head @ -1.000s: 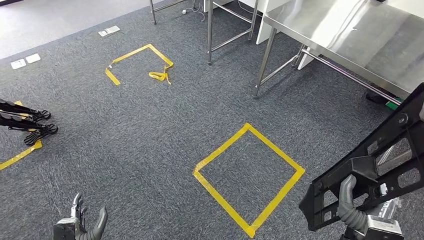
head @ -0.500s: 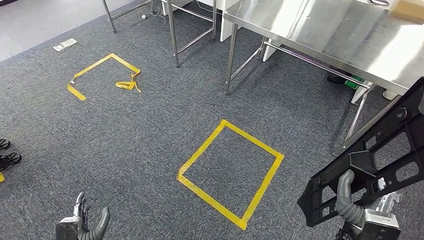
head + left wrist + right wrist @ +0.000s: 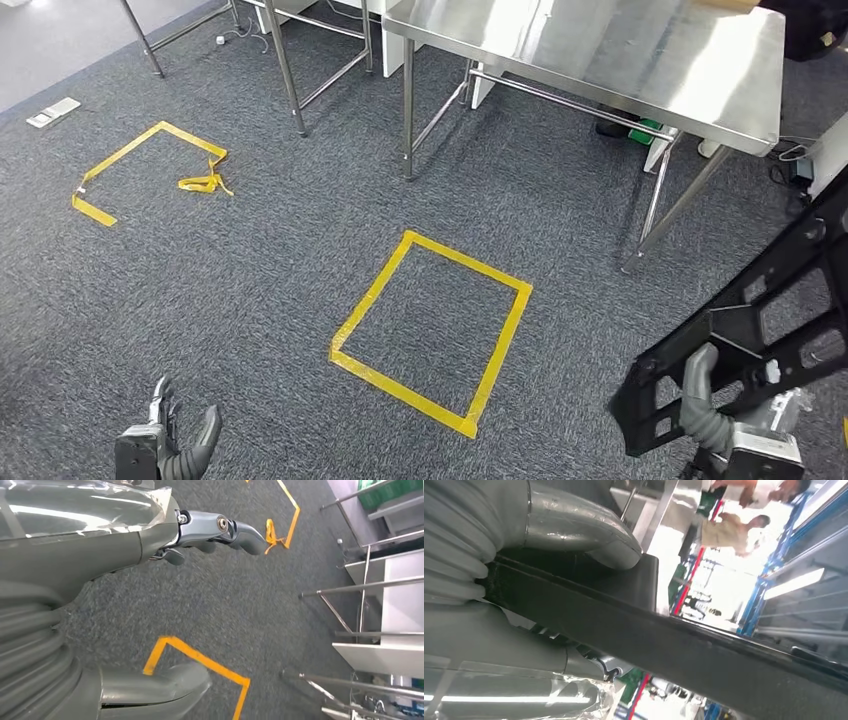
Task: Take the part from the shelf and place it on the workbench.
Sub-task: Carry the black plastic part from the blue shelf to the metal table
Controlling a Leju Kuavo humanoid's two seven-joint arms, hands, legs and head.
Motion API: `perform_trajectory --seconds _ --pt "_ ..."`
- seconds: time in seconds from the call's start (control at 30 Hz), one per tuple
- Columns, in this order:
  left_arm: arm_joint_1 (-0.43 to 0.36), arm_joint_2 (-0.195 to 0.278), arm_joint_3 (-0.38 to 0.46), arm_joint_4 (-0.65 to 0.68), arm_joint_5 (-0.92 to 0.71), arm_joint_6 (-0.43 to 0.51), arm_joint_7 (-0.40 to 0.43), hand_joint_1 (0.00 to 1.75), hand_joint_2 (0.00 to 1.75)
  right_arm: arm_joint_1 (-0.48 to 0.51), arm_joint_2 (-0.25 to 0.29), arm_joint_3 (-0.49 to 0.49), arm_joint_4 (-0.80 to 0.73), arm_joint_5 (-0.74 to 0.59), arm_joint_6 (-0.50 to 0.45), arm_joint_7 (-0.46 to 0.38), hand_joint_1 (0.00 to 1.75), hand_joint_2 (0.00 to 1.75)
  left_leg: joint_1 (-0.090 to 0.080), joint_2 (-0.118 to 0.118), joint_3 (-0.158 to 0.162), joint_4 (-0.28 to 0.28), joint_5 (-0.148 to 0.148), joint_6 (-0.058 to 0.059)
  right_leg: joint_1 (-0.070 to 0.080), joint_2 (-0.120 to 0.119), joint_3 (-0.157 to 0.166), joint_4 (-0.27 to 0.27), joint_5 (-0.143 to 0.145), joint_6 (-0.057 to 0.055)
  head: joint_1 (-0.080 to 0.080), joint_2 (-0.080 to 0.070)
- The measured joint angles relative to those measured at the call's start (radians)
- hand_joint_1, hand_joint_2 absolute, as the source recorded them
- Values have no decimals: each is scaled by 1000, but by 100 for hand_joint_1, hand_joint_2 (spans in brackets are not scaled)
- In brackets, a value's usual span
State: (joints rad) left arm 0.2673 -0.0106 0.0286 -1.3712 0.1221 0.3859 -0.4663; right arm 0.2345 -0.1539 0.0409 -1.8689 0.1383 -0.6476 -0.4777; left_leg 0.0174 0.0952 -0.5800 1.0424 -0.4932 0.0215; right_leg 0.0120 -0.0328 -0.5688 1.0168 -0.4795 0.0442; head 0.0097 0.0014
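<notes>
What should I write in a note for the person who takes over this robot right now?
Right hand: grips the black part, carried at the robot's right side, clear of the floor.
Left hand: holds nothing, fingers apart, low at the left side.
Steel workbench: ahead and to the right, beyond the yellow tape square on the carpet.
Done: the part is in hand.
Left: get to the workbench and set the part on its top.
</notes>
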Motion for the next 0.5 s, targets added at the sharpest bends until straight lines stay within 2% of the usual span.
perform_trajectory --seconds 0.03,0.07,0.1,0.13,0.17,0.2,0.23,0.27,0.3,0.33,0.37,0.4,0.43,0.5 --pt "-3 -1 -1 0 -3 -4 2 0 175 0 -1 0 1 9 -5 1 175 175 1 1 1 -2 0 -6 -3 4 4 -7 2 -9 1 0" --pt "-7 -1 -2 1 -7 -6 4 0 175 0 -1 0 2 18 -8 3 175 175 1 -8 2 0 -2 -12 -8 8 11 -17 2 -17 0 0" --pt "-10 0 -3 2 -12 -8 7 0 175 -2 -1 0 3 27 -10 5 175 175 2 -28 -6 17 -11 -17 -15 12 20 -27 1 -28 -1 0" --pt "-12 1 -3 4 -15 -9 9 0 175 -5 0 0 4 35 -11 7 175 175 3 -53 -26 56 -27 -20 -22 16 32 -35 0 -38 -4 0" --pt "-13 2 -4 8 -18 -9 12 0 175 -8 2 0 5 42 -12 10 175 175 4 -77 -56 114 -49 -22 -22 19 37 -37 -3 -46 -6 0" --pt "-12 3 -4 13 -22 -9 14 0 175 -11 3 0 6 48 -12 13 175 175 4 -92 -95 180 -73 -24 -22 23 39 -37 -6 -54 -7 0" --pt "-10 4 -4 17 -25 -9 16 0 175 -11 5 1 8 53 -12 16 175 175 4 -97 -129 233 -87 -28 -21 27 43 -37 -11 -56 -8 0" --pt "-9 5 -4 21 -28 -9 17 0 175 -11 7 1 10 57 -12 18 175 175 6 -99 -150 257 -83 -32 -21 32 48 -37 -17 -56 -8 0" --pt "-9 5 -5 24 -31 -9 18 0 175 -11 8 1 12 60 -12 20 175 175 8 -99 -152 245 -61 -35 -22 38 56 -36 -24 -54 -8 0" --pt "-9 5 -5 26 -34 -9 20 0 175 -11 9 1 13 63 -11 23 175 175 12 -98 -133 197 -24 -38 -24 44 69 -35 -33 -50 -8 0" --pt "-10 4 -5 26 -37 -9 22 0 175 -11 10 1 14 65 -10 24 175 175 16 -99 -103 131 13 -41 -26 48 81 -34 -44 -44 -9 0" --pt "-11 4 -5 27 -39 -9 25 0 175 -12 11 1 15 67 -9 26 175 175 18 -101 -69 68 33 -42 -24 52 91 -30 -56 -37 -9 0" --pt "-13 3 -5 28 -41 -9 27 0 175 -13 11 1 15 68 -9 27 175 175 18 -102 -43 24 39 -39 -22 55 99 -30 -66 -29 -9 0" --pt "-16 2 -6 28 -43 -9 31 0 175 -15 12 1 14 71 -9 29 175 175 11 -104 -22 -4 21 -22 -16 59 110 -29 -72 -13 -10 0"
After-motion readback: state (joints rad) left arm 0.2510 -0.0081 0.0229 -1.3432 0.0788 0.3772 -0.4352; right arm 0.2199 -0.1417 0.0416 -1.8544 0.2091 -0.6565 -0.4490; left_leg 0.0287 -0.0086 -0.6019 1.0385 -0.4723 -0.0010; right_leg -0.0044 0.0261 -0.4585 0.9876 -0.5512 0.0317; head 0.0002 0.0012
